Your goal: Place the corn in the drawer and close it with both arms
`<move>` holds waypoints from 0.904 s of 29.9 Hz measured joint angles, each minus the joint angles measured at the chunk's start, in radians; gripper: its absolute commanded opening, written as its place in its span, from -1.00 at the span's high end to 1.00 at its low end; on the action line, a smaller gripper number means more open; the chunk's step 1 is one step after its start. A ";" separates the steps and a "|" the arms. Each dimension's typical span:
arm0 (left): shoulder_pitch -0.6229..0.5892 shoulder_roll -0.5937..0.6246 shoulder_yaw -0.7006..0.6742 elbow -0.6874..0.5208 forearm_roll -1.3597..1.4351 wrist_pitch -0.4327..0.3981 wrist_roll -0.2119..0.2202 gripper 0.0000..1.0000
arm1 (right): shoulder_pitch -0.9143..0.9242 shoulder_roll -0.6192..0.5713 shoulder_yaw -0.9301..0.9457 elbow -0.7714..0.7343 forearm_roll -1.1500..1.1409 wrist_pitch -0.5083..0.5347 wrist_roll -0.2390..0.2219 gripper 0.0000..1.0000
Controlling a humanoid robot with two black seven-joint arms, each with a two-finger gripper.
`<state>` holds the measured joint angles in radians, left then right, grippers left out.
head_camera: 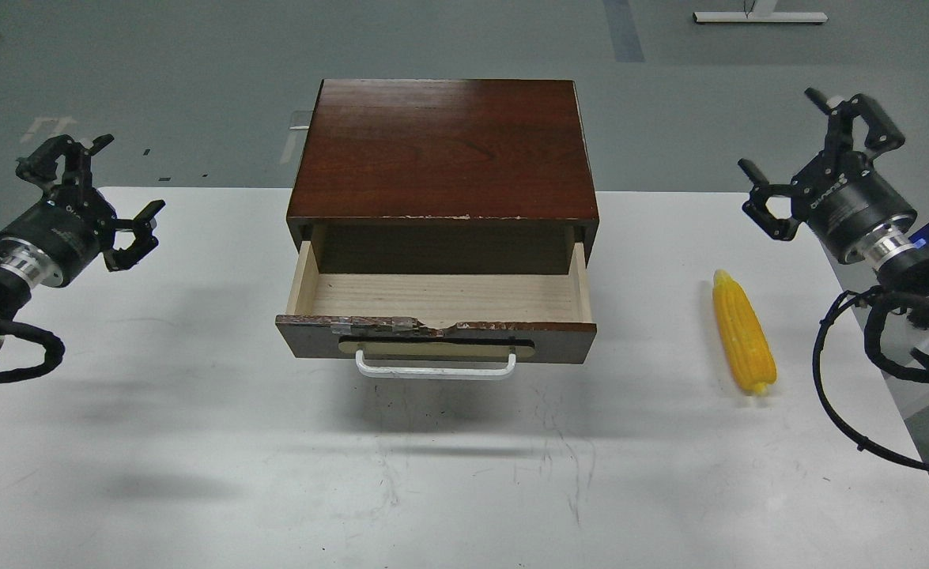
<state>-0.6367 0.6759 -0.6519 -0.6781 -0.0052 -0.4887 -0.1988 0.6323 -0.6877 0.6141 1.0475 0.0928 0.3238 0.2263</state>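
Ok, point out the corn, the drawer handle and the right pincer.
corn [743,342], head view, middle of the ear.
drawer handle [435,371], head view, middle of the white bar.
right pincer [816,150], head view, between its fingertips.

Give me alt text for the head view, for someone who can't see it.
A dark wooden drawer stands pulled open and empty at the middle of a white table. A yellow corn lies on the table to its right. The open left gripper and right gripper hover at either side, holding nothing.
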 measured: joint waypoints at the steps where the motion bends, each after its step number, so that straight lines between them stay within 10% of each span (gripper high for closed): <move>1: 0.000 0.000 0.000 0.000 0.000 0.000 0.000 -0.97 | -0.001 0.000 -0.002 0.000 0.001 -0.002 -0.010 -1.00; 27: -0.005 0.018 0.016 -0.014 0.001 0.000 0.012 -0.97 | 0.007 -0.028 -0.006 0.004 -0.009 -0.001 -0.001 -1.00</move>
<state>-0.6414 0.6941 -0.6357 -0.6919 -0.0047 -0.4886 -0.1870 0.6392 -0.7155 0.6080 1.0511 0.0836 0.3228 0.2249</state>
